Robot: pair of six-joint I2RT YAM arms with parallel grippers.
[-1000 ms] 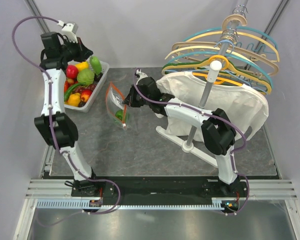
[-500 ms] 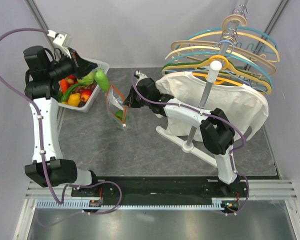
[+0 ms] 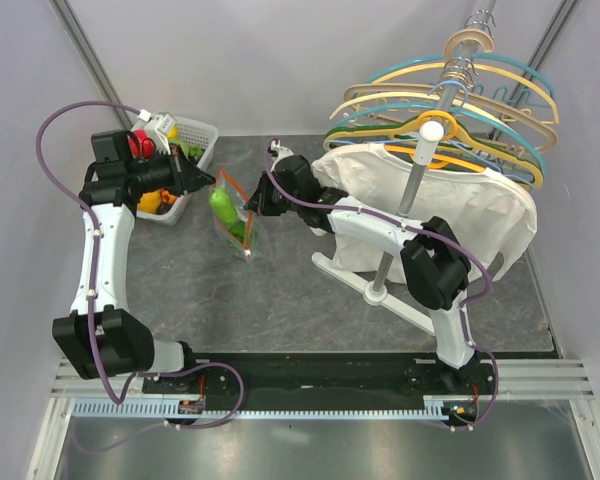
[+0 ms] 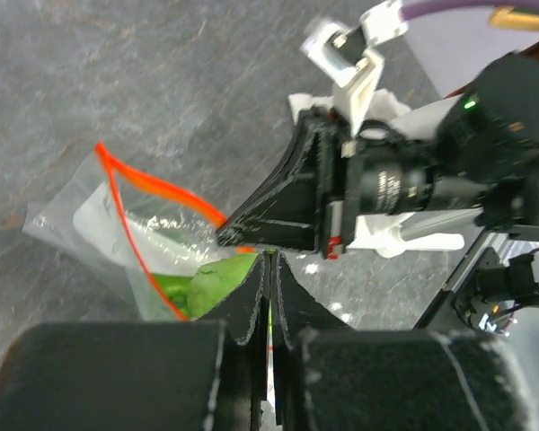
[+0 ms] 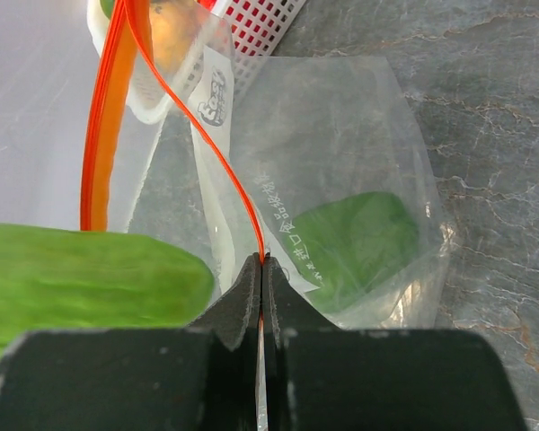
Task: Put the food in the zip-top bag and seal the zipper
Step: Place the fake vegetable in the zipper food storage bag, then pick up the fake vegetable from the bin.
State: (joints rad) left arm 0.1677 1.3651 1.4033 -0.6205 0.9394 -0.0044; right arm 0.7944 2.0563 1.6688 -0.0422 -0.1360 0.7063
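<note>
The zip-top bag stands on the table with its mouth open. My right gripper is shut on its red-orange zipper and holds that lip up; the right wrist view shows the pinch on the zipper. A green food piece lies inside the bag. My left gripper is shut on the end of the elongated green piece, which reaches into the bag's mouth. In the left wrist view my left gripper is at the zipper, with the green piece beside the tips.
The white lattice basket with more red and yellow food stands at the far left. A rack of coloured hangers with a white shirt fills the right side, its base towards the middle.
My left arm has swung from the basket down and right with the elongated green piece to the bag's mouth. My right gripper has kept its hold on the zipper.
</note>
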